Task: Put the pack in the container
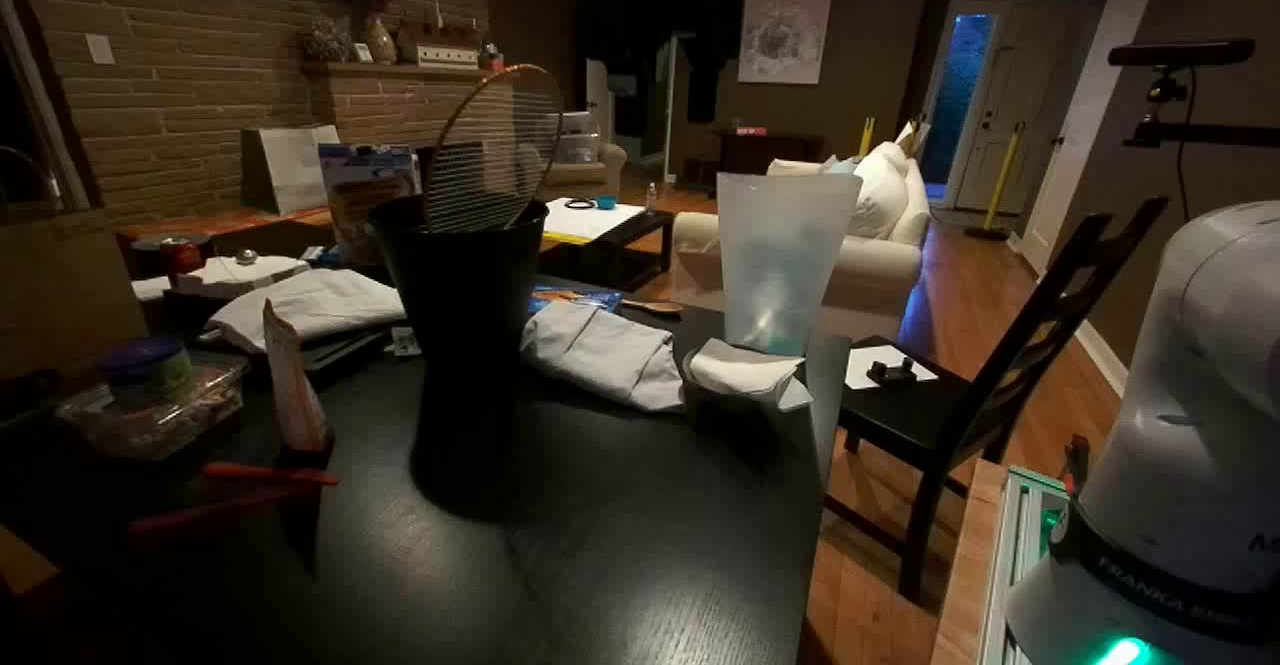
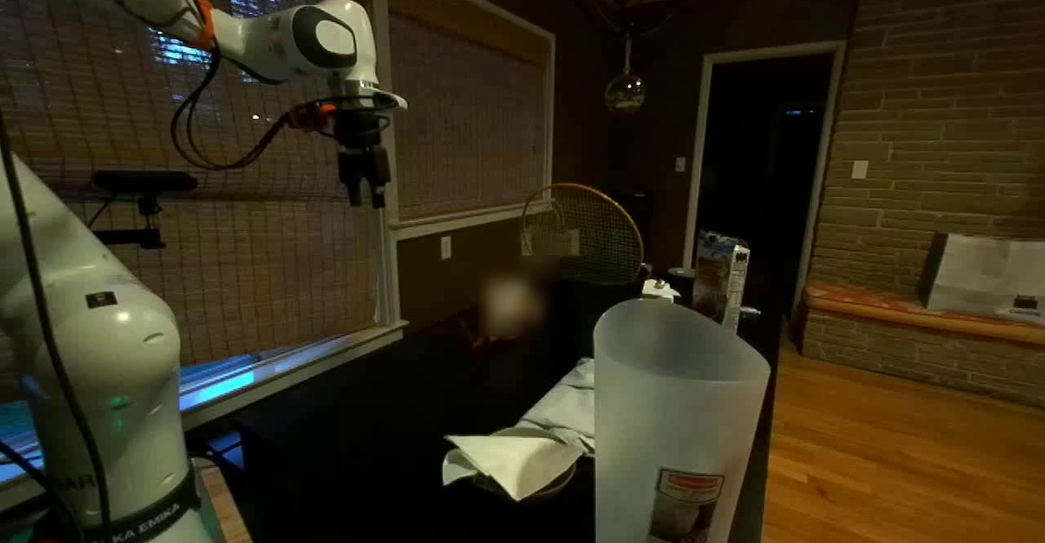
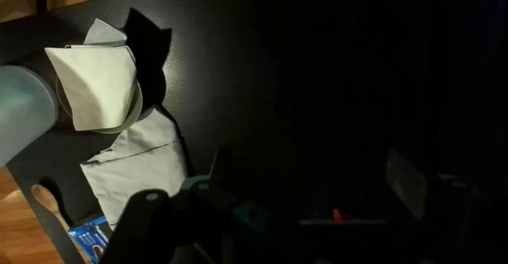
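Gripper [image 2: 366, 198], one, jaws parted; one black bin [image 1: 455, 295] holding one racket [image 1: 497, 150]; one translucent container [image 2: 673, 420].

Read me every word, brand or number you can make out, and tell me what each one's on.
"FRANKA EMIKA": black band around the robot arm, pieced together from both exterior views.
Too small, blurred or cut off to read:
Letters on the arm above that band.
Label on the translucent container.
Printing on the blue pack.
Printing on the carton.
Mark on the white bag.
No numbers are legible.
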